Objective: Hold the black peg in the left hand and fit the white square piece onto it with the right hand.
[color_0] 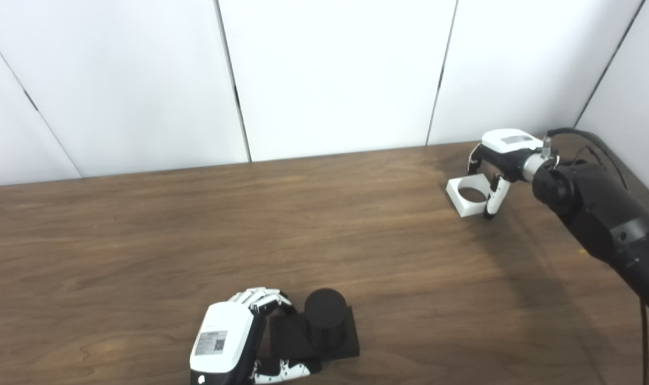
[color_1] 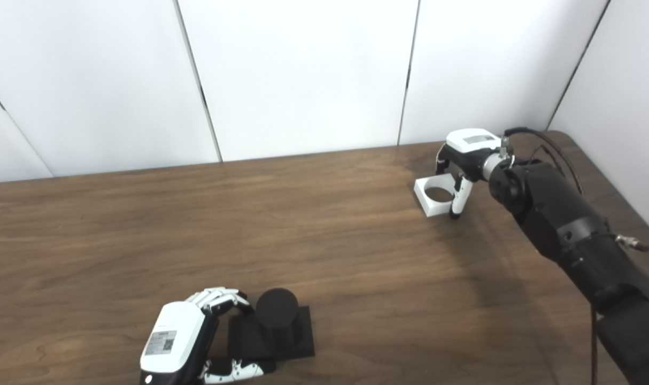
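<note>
The black peg point(color_0: 325, 315), a short round post on a square black base, stands on the table near the front edge. My left hand point(color_0: 233, 334) sits at its left side, fingers curled over the base's far left corner and thumb along its near edge, shut on the base. Far back on the right, the white square piece point(color_0: 463, 206) with a round hole lies flat on the table. My right hand point(color_0: 498, 158) reaches over it from the right, fingers down behind its far side and thumb against its right side, closed on it.
The brown wooden table point(color_0: 249, 230) runs back to white wall panels point(color_0: 330, 75). Its right edge lies just past my right arm point(color_0: 597, 214), where a black cable point(color_0: 586, 136) loops. A wide stretch of tabletop separates the two pieces.
</note>
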